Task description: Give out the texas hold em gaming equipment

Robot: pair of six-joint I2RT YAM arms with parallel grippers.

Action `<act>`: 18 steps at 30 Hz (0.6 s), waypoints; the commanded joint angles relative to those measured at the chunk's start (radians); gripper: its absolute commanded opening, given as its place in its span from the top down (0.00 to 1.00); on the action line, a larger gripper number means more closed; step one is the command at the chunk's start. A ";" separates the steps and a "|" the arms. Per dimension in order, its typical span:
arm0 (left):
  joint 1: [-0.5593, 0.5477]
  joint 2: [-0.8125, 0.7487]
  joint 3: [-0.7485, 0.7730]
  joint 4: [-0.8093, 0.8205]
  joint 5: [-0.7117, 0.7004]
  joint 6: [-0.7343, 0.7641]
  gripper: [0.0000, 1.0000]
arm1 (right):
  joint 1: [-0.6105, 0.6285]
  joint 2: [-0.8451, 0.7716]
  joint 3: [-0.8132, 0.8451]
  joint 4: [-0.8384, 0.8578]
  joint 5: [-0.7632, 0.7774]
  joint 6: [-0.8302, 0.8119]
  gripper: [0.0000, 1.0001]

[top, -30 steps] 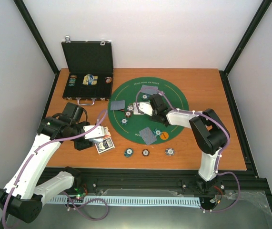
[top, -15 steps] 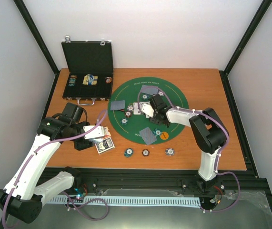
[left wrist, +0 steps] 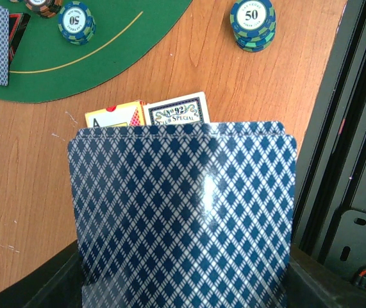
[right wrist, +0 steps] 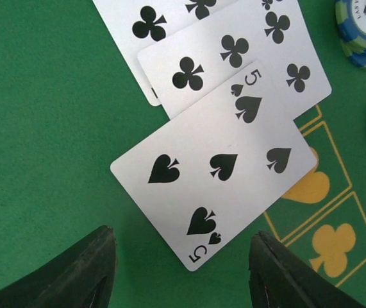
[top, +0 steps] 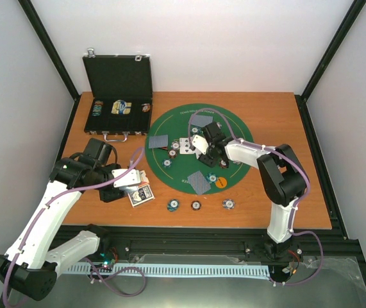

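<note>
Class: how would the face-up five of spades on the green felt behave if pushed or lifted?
The five of spades looks thin and flat, so probably light and bendy. It lies flush on the green felt, so its edge is likely hard to catch. It overlaps a clubs card; a push may shift both.

Matt green cloth, glossy cards, scuffed wood

The table (left wrist: 29,192) is orange-brown wood-grain, smooth apart from a few pale scratches. The round mat (right wrist: 41,96) on it looks like matt green cloth, faintly fuzzy, with flat yellow print. The blue-backed cards (left wrist: 183,224) are coated paper, glossy enough to carry a white streak of glare. The 5 of spades (right wrist: 221,173) has a smooth white face. The chips (left wrist: 252,24) marked 50 look like hard plastic with a dull sheen. The right gripper (right wrist: 183,240) is matt black plastic. The case (top: 118,76) is black, edged in bright metal. The rail (left wrist: 356,96) is black-painted metal.
</note>
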State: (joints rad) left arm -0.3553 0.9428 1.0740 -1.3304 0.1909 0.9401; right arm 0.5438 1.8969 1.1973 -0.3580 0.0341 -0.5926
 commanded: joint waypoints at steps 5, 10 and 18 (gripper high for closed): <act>0.001 -0.007 0.028 -0.007 0.014 0.019 0.84 | -0.001 0.022 -0.014 0.026 0.029 0.024 0.45; 0.001 -0.003 0.030 -0.003 0.008 0.021 0.84 | -0.001 0.080 0.022 0.069 0.105 0.017 0.46; 0.001 0.012 0.042 -0.004 0.011 0.012 0.84 | -0.008 0.167 0.142 0.052 0.144 0.054 0.47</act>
State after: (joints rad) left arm -0.3553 0.9569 1.0760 -1.3300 0.1905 0.9401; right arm 0.5446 2.0075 1.2896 -0.2985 0.1322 -0.5671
